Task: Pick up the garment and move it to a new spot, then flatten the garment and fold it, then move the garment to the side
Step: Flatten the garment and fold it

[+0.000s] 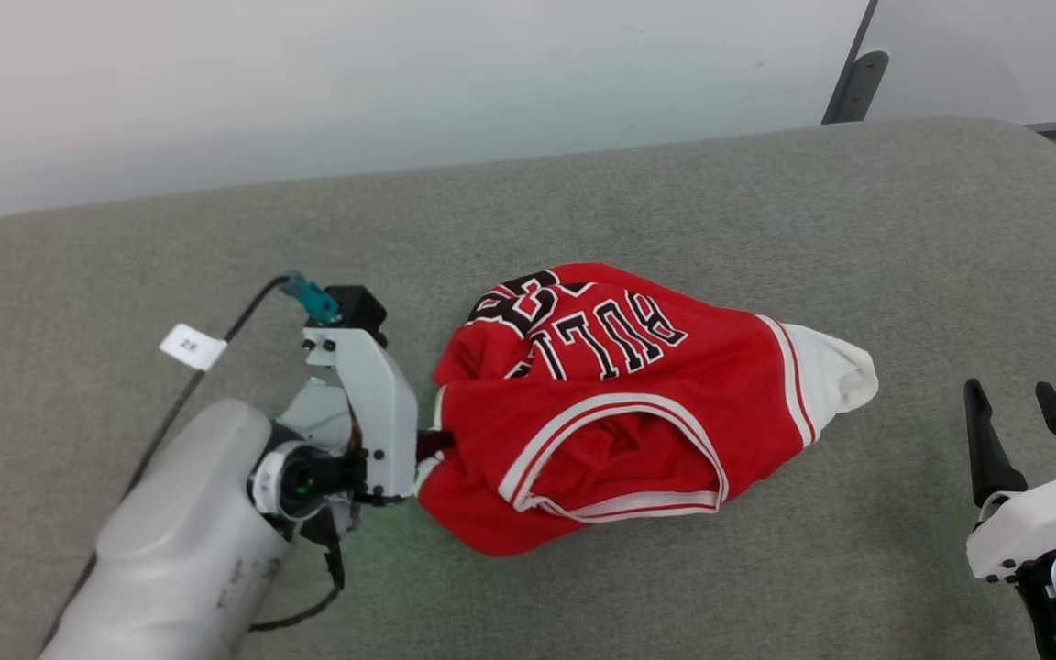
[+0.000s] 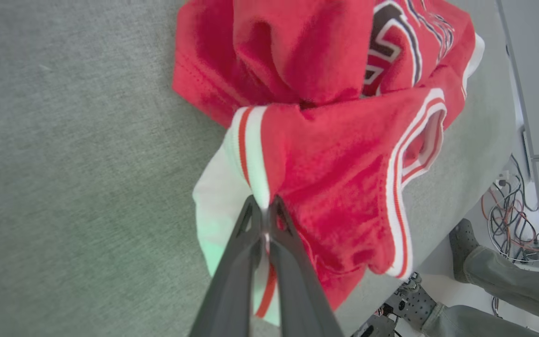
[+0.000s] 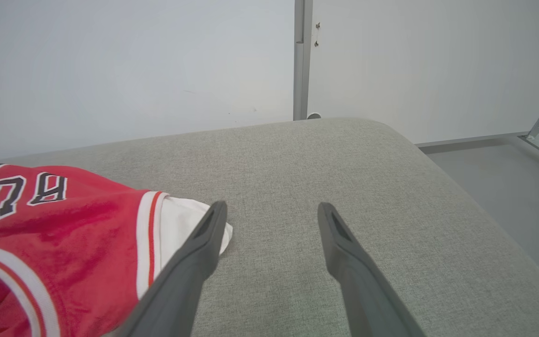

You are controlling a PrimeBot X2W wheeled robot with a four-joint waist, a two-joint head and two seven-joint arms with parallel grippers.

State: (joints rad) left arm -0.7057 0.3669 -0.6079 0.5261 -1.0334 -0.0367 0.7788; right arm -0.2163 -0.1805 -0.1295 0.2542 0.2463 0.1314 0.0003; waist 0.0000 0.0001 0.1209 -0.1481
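Note:
The garment (image 1: 601, 412) is a red jersey with white sleeves and black lettering, lying crumpled in the middle of the grey padded surface (image 1: 583, 202). My left gripper (image 1: 427, 445) sits at the jersey's left edge. In the left wrist view, the left gripper (image 2: 265, 210) is shut on the garment (image 2: 325, 164) at the striped seam where the white sleeve meets the red body. My right gripper (image 1: 1023, 403) stands open at the lower right, clear of the cloth. In the right wrist view, the open right gripper (image 3: 272, 210) has its left finger beside the garment (image 3: 63, 234), at its white sleeve tip.
A white wall (image 1: 400, 82) runs behind the padded surface, with a dark bracket (image 1: 855, 87) at the back right. A person's legs and shoe (image 2: 466, 243) and floor cables (image 2: 508, 210) lie beyond the surface's edge in the left wrist view. A tagged cable (image 1: 191, 346) trails from my left wrist.

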